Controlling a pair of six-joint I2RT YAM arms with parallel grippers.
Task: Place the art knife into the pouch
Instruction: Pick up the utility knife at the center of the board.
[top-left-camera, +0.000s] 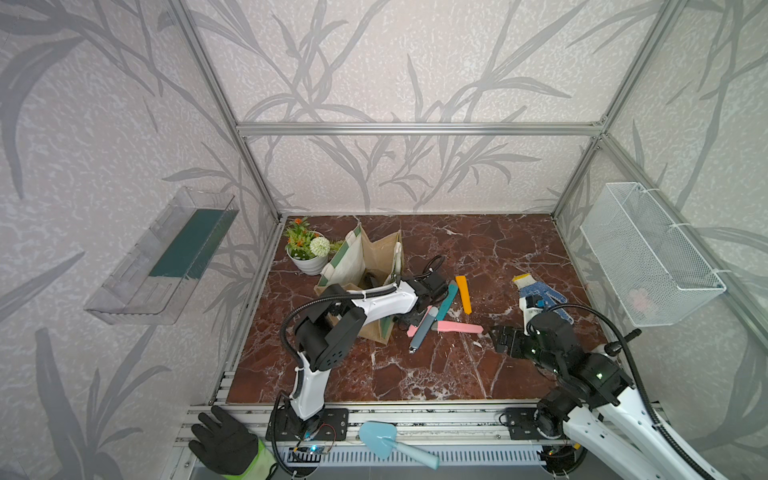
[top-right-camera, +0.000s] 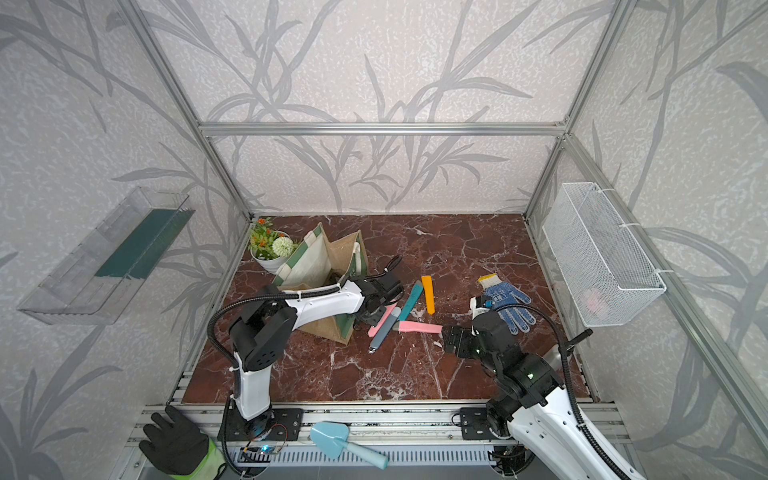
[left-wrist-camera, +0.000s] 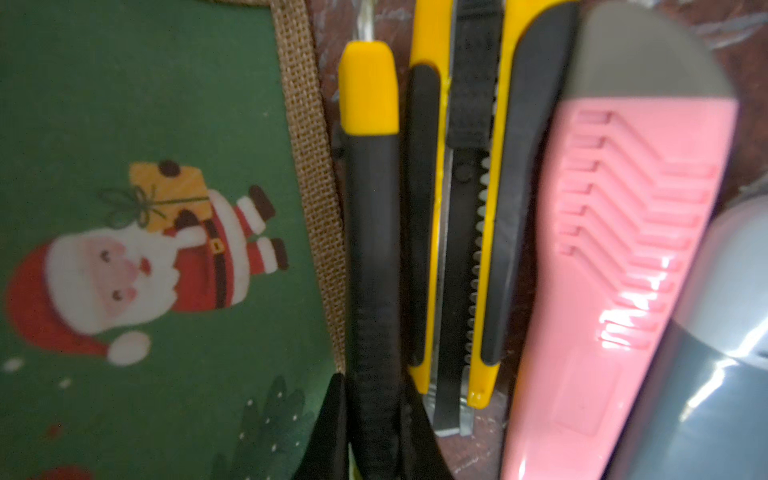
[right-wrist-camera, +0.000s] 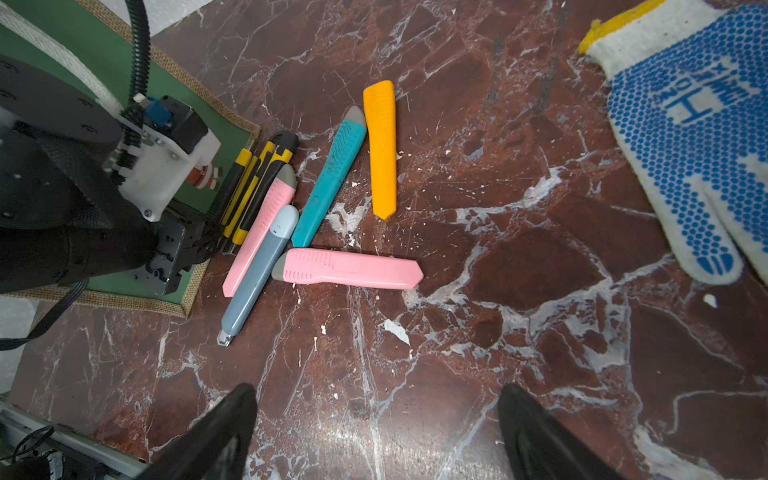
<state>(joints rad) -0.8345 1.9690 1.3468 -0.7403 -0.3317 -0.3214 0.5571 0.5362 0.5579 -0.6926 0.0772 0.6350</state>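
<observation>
The art knife (left-wrist-camera: 370, 208) is slim, with a black handle and a yellow cap. It lies on the marble right beside the pouch (left-wrist-camera: 166, 124), along its green Santa panel. My left gripper (left-wrist-camera: 374, 386) is shut on the knife's black handle, one jaw pressed on each side. In both top views the left gripper (top-left-camera: 409, 318) (top-right-camera: 368, 318) is low at the front corner of the tan pouch (top-left-camera: 374, 257) (top-right-camera: 332, 257). The right gripper (right-wrist-camera: 376, 399) (top-left-camera: 496, 334) hangs open over bare marble, holding nothing, and from there the art knife (right-wrist-camera: 240, 160) shows beside the left wrist.
Beside the art knife lie a yellow-black cutter (left-wrist-camera: 457, 208), a pink cutter (left-wrist-camera: 623, 249) and a grey one (right-wrist-camera: 257, 270). Teal (right-wrist-camera: 332, 174), orange (right-wrist-camera: 382, 149) and a second pink cutter (right-wrist-camera: 349, 270) lie further right. A dotted glove (top-left-camera: 540, 295), flower pot (top-left-camera: 307, 249) and wire basket (top-left-camera: 648, 253) stand around.
</observation>
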